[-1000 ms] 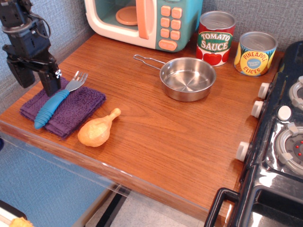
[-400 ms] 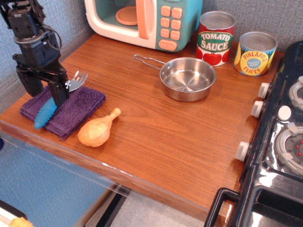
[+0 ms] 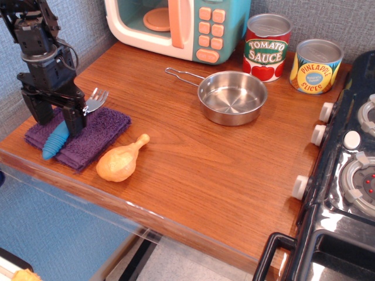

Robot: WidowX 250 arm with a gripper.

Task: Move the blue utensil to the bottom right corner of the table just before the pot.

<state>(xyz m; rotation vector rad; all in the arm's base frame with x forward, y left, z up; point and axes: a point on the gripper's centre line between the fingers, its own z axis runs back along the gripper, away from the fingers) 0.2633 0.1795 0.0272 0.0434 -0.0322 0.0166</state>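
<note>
The blue utensil [image 3: 54, 142], a fork with a ribbed blue handle and silver tines, lies on a purple cloth [image 3: 98, 133] at the left end of the wooden table [image 3: 205, 170]. My gripper [image 3: 57, 123] is low over the fork with its jaws open, one finger on each side of the handle's middle, which it hides. The handle's end and the tines stick out from under it. The steel pot [image 3: 232, 97] with its wire handle stands far to the right, in the middle back of the table.
A toy chicken drumstick [image 3: 121, 159] lies just right of the cloth. A toy microwave [image 3: 176, 23], a tomato sauce can [image 3: 267, 45] and a pineapple can [image 3: 316, 65] line the back. A black stove [image 3: 351, 175] borders the table's right side.
My gripper has moved down a little at the fork's handle over the cloth. The fork has not moved.
</note>
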